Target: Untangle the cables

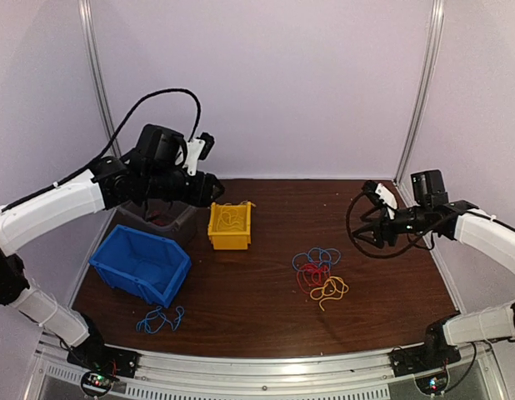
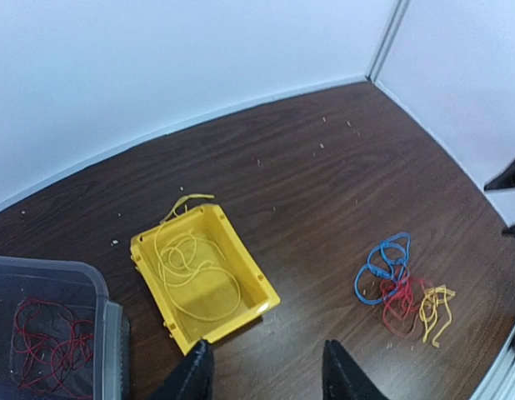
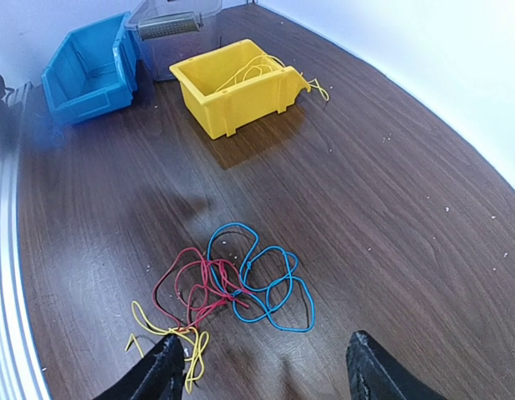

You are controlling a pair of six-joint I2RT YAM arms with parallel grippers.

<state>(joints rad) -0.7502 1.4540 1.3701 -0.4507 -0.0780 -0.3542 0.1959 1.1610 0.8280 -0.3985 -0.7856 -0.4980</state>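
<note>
tangle of thin red, blue and yellow-orange cables (image 1: 320,275) lies on dark wooden bench (image 1: 266,321), right of centre, touched by neither arm; blue loops on the far side, red in the middle, yellow-orange nearest the front edge, strands overlapping where the colours meet

left gripper (image 2: 266,379) up in the air at far left, just beside small yellow plastic bin (image 1: 230,227), jaws apart, nothing between them

right gripper (image 3: 262,375) in the air at right of the tangle, pointing toward it, jaws wide apart, holding nothing, clear of the bench

yellow bin holds a thin yellow wire (image 2: 191,267), one end hanging over the far rim

grey translucent box (image 2: 49,333) left of the yellow bin, thin red wires inside

blue plastic bin (image 1: 141,265) nearer the front left, tilted; contents can't be made out

separate loose blue wire (image 1: 160,319) on the bench in front of the blue bin, well apart from the tangle
</note>
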